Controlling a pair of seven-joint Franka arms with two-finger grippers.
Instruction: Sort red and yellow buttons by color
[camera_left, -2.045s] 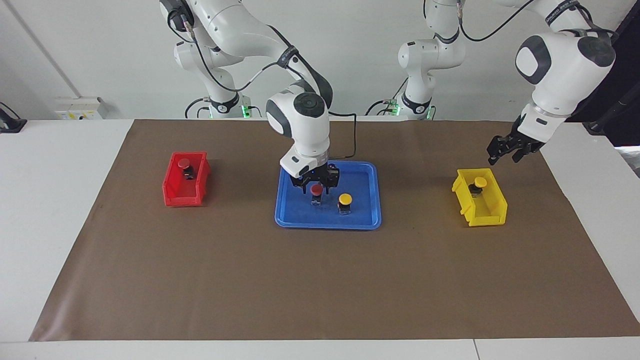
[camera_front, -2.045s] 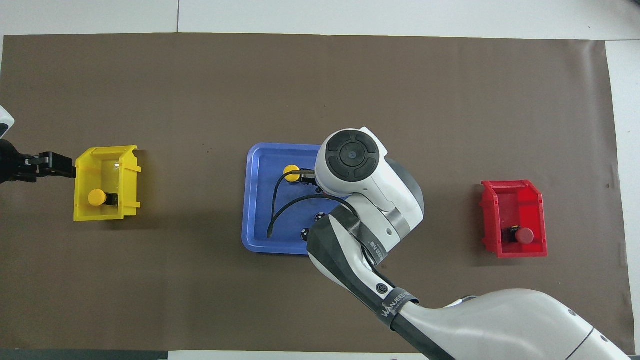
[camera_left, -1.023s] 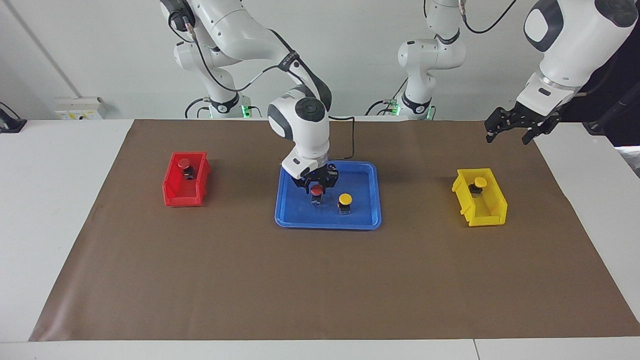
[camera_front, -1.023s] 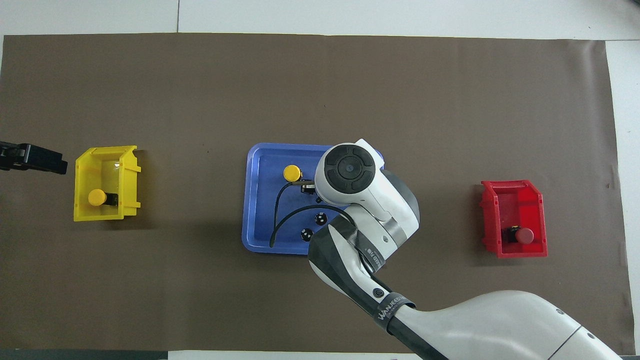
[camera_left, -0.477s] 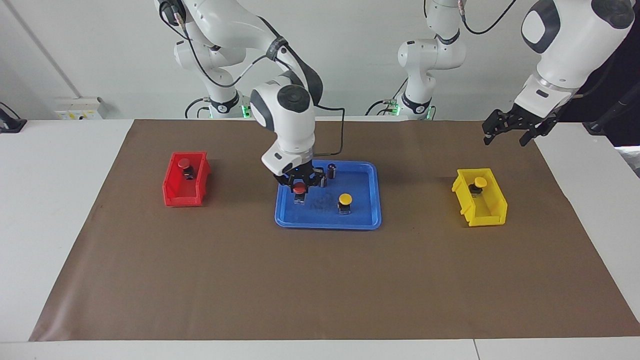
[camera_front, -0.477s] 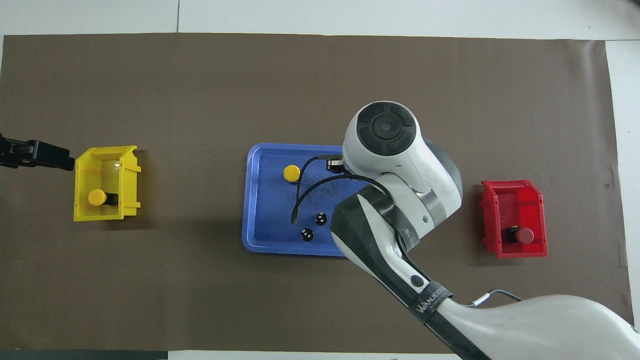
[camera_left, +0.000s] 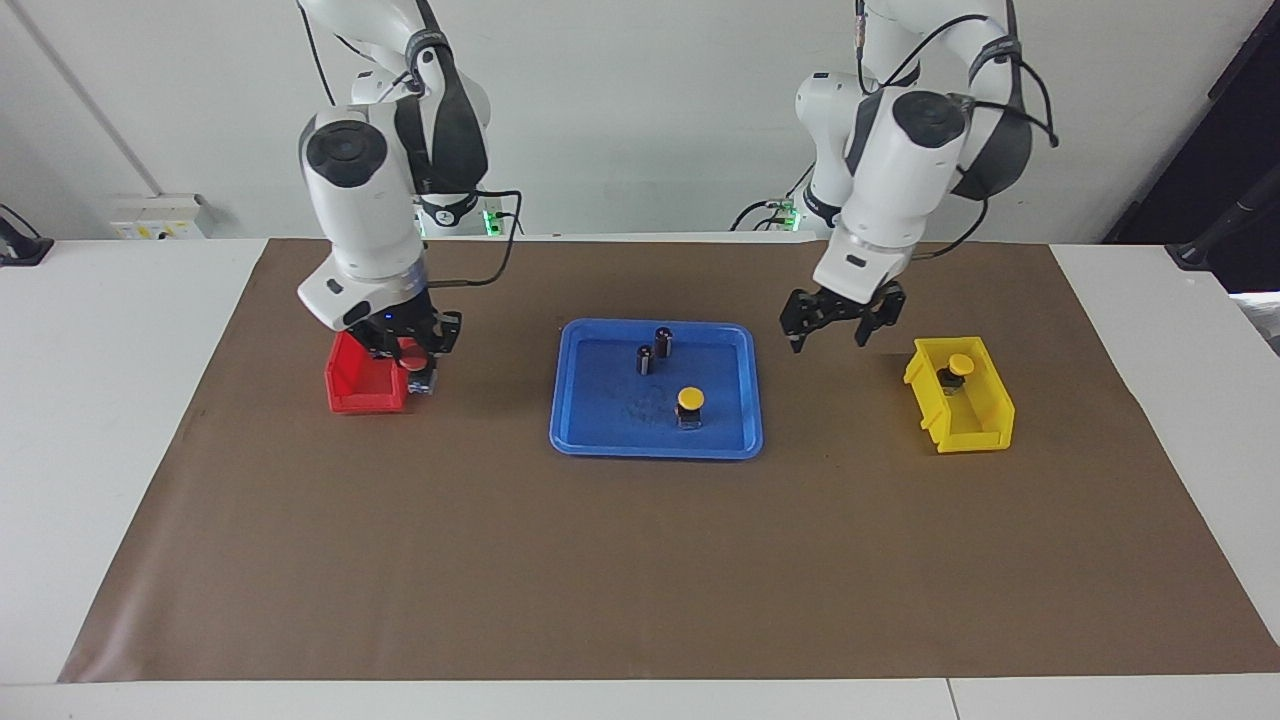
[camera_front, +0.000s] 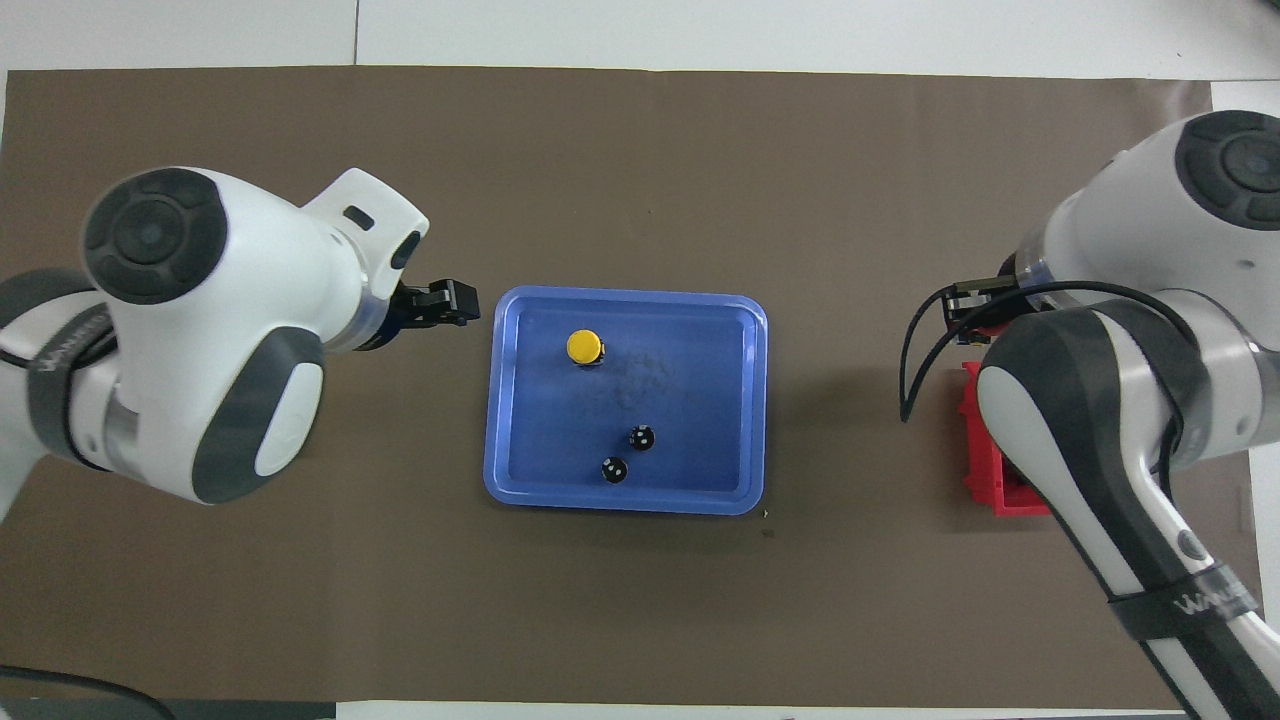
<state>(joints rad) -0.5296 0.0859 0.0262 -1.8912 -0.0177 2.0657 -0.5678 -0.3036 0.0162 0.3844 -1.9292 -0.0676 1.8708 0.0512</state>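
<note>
The right tool (camera_left: 408, 352) is clamped on a red button (camera_left: 411, 356) over the red bin (camera_left: 352, 388). The left tool (camera_left: 836, 322), fingers spread and holding nothing, hangs between the blue tray (camera_left: 578, 432) and the yellow bin (camera_left: 982, 418). One yellow button (camera_left: 690, 400) stands in the tray, another (camera_left: 959, 366) in the yellow bin.
</note>
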